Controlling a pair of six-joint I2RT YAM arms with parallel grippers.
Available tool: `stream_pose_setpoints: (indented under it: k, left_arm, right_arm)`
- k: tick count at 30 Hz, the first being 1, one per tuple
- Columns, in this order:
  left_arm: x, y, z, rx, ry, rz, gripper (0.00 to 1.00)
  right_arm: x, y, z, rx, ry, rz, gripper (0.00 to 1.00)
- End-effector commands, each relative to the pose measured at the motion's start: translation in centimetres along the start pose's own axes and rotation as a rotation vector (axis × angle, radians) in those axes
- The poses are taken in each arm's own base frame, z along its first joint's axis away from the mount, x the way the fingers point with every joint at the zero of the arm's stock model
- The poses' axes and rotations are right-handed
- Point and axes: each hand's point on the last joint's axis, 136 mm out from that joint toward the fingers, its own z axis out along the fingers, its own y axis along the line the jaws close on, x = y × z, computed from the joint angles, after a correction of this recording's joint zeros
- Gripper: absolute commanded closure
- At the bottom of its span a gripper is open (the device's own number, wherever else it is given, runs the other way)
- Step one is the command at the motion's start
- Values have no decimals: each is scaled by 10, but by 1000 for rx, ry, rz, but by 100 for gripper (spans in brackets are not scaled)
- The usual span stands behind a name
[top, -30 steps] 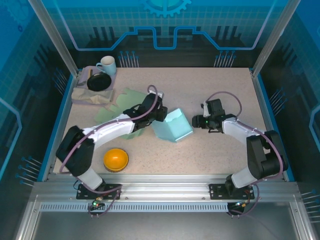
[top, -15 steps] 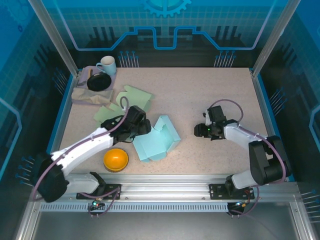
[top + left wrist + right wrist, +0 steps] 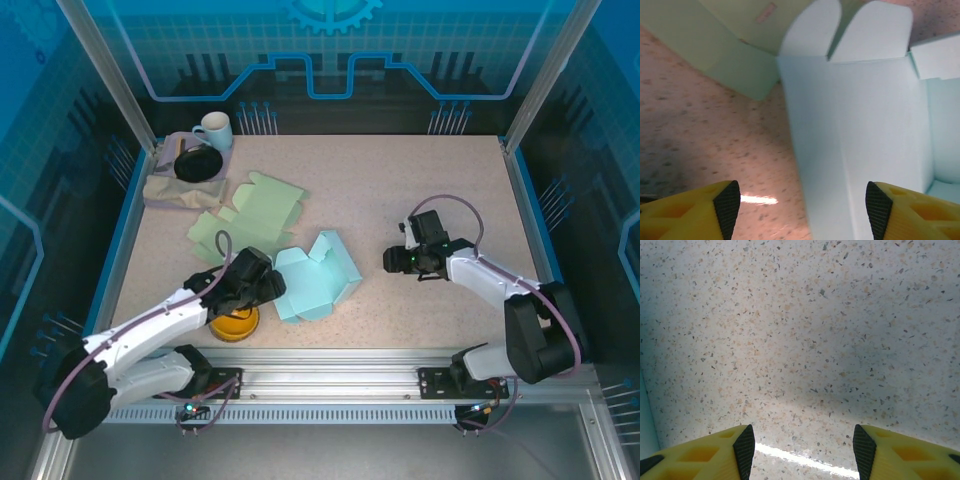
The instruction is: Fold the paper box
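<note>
The light blue paper box (image 3: 318, 282) lies partly folded on the table, its flaps spread toward the back. My left gripper (image 3: 270, 288) stands open at the box's left edge and grips nothing. In the left wrist view the box (image 3: 860, 125) runs under the open gripper (image 3: 802, 207), with its two rounded flaps at the top. The right fingertip (image 3: 877, 205) hangs over the blue panel and the left one over bare table. My right gripper (image 3: 394, 260) stands open, low over the table to the right of the box, apart from it. Bare table shows between the fingers of that gripper (image 3: 804, 447).
A flat pale green box sheet (image 3: 250, 212) lies behind the left arm, also seen as green sheet (image 3: 730, 50). An orange bowl (image 3: 235, 324) sits partly under the left arm. A white mug (image 3: 212, 130), a black bowl (image 3: 197, 163) and a folded cloth (image 3: 175, 190) fill the back left corner.
The left gripper opened and let go of the blue box, then drew back toward the near left. The box dropped from standing to lying flatter and nearer. The right gripper barely shifted.
</note>
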Motion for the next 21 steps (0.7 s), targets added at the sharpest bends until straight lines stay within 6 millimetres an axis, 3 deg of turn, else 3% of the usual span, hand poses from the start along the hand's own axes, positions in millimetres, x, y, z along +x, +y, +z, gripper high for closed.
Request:
stream_pose_setpoints:
  k: [1, 4, 10, 15, 19, 21]
  left_arm:
    - [-1, -30, 10, 109, 27, -43, 32]
    - [-2, -36, 17, 102, 28, -44, 34]
    - [-6, -29, 18, 40, 10, -48, 40]
    - [-9, -42, 18, 92, -8, -44, 73]
    - [-27, -59, 4, 103, -65, 34, 98]
    - [-38, -69, -8, 106, -93, 109, 100]
  right_arm:
    - [-3, 6, -8, 2, -12, -33, 43]
    - [-1, 5, -9, 7, -9, -41, 43]
    - [-4, 6, -11, 11, -15, -58, 42]
    - [-9, 7, -11, 9, -20, -61, 42]
    - [-13, 10, -14, 1, -33, -80, 42]
    - [-17, 14, -16, -14, -41, -104, 42]
